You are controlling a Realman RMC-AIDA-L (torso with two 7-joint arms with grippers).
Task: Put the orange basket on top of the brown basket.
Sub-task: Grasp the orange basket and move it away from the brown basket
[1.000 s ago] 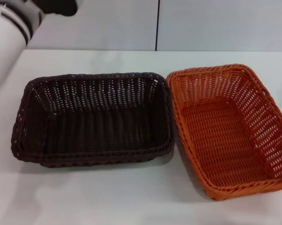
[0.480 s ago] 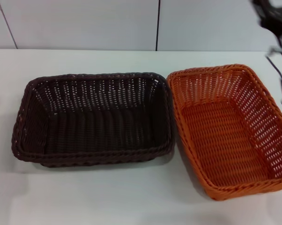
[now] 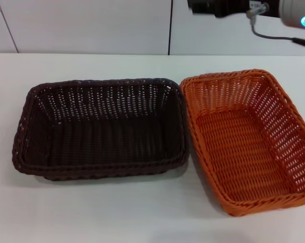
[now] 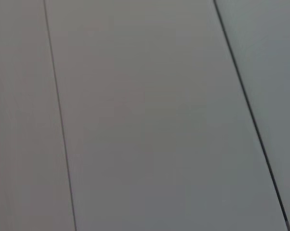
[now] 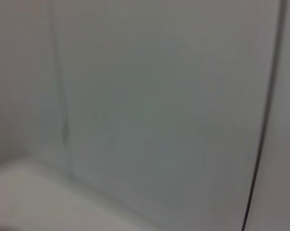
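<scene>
Head view, near to far: white table (image 3: 117,212) bare along the front edge. On it, the orange basket (image 3: 249,147) sits at the right, long axis running front to back, slightly skewed so its near end angles toward the right edge of the view. It's upright and nothing is in it. Its near-right corner is cut off by the frame edge.

Just beside it on the left, the brown basket (image 3: 99,129) sits upright with its long side across the view, also holding nothing. The two braided rims nearly touch at the far corner by the middle of the table; can't tell whether they actually make contact. The gap widens toward the front.

So the orange basket is on the table next to the brown one, not on top.

Behind both: pale wall panels (image 3: 91,25) with a dark vertical seam.

Right arm (image 3: 233,7) is up at the top edge, high above the far end of the orange basket: dark body, grey cable, a lit blue dot. Right gripper state: cannot tell, fingers not visible.

Left arm isn't visible in the head view. Both wrist views show pale panels with dark seams, the right one also some white table top.
</scene>
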